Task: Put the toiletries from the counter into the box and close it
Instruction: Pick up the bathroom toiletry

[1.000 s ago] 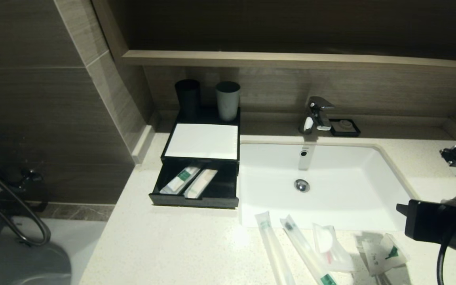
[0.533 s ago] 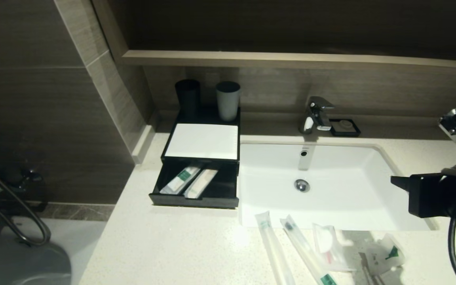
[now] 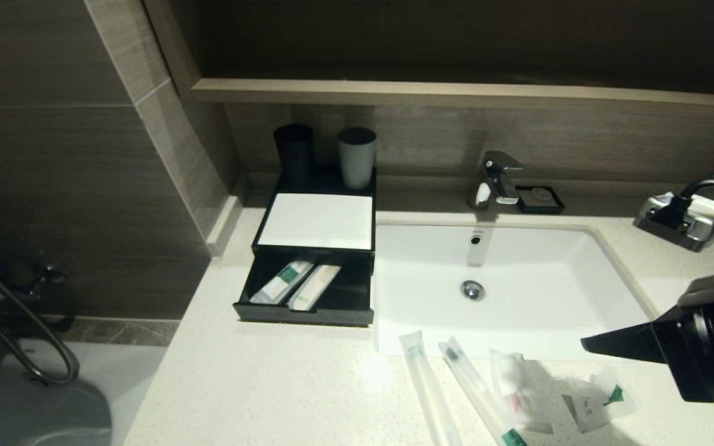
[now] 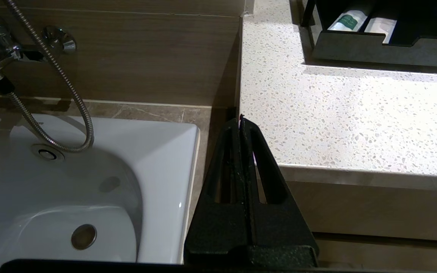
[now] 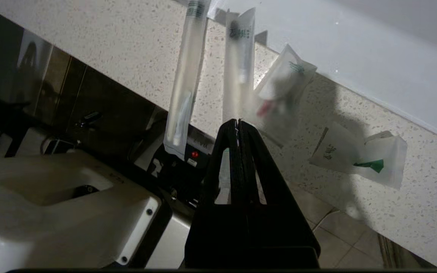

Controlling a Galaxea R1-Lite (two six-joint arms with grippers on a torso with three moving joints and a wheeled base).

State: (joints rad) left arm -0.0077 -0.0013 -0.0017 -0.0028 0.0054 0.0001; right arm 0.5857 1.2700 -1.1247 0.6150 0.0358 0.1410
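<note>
Black right gripper [image 3: 586, 344], fingers pressed together and holding nothing, hovers above the packets [image 3: 521, 387] on the counter [image 3: 258, 384]; the box [image 3: 307, 291] sits open beside the sink [image 3: 543, 279]. Left gripper [image 4: 240, 118], clenched, idles off the counter's edge.

A white rectangular basin [image 3: 543, 291] is sunk into the speckled pale stone surface [image 3: 258, 384], with a chrome tap [image 3: 496, 179] behind it. Beside the tap sits a small black square dish [image 3: 540, 199]. A black cup [image 3: 294, 152] and a grey cup [image 3: 357, 157] stand side by side against the wall. A white bathtub [image 4: 70, 189] lies beside the surface, with a chrome shower hose [image 4: 51, 76] looping above it.
</note>
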